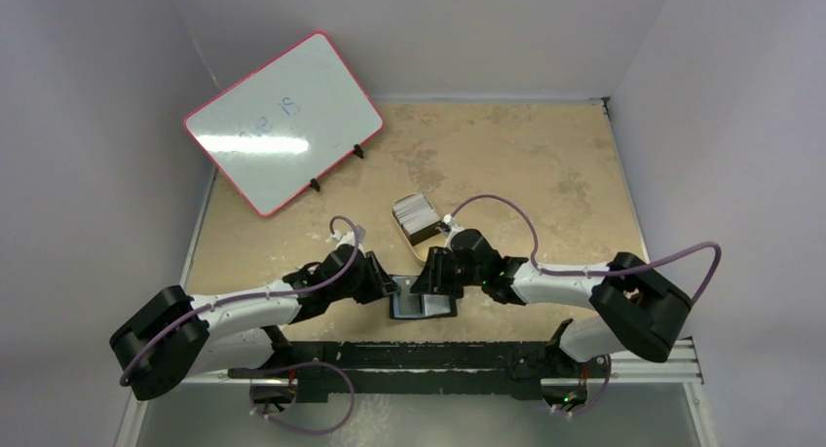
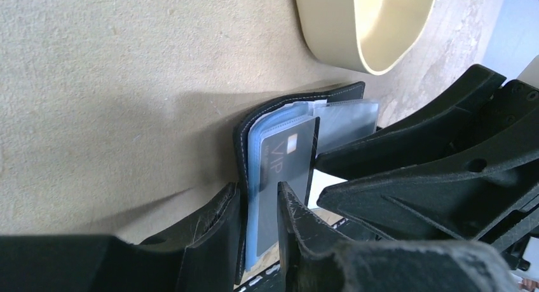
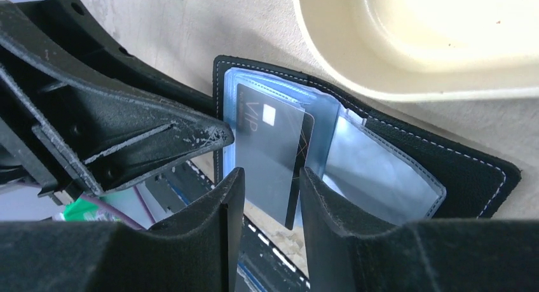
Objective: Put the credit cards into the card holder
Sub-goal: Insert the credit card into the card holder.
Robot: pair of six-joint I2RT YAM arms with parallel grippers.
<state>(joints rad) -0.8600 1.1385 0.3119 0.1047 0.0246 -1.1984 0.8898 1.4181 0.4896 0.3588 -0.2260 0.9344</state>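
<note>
The black card holder (image 1: pixel 429 308) lies open near the table's front edge, its bluish sleeves showing. My left gripper (image 2: pixel 257 190) is part open around its left cover (image 2: pixel 243 136) and sleeves. A grey card marked VIP (image 3: pixel 270 139) stands partly out of a sleeve, also in the left wrist view (image 2: pixel 286 158). My right gripper (image 3: pixel 267 174) is open, a finger on each side of that card's free end. In the top view the left gripper (image 1: pixel 388 289) and right gripper (image 1: pixel 433 277) meet over the holder. More whitish credit cards (image 1: pixel 413 209) sit stacked in the tan tin.
The tan oval tin (image 1: pixel 421 225) stands just behind the holder and shows close in both wrist views (image 2: pixel 368 25) (image 3: pixel 413 44). A pink-framed whiteboard (image 1: pixel 282 121) leans at the back left. White walls close the table on three sides.
</note>
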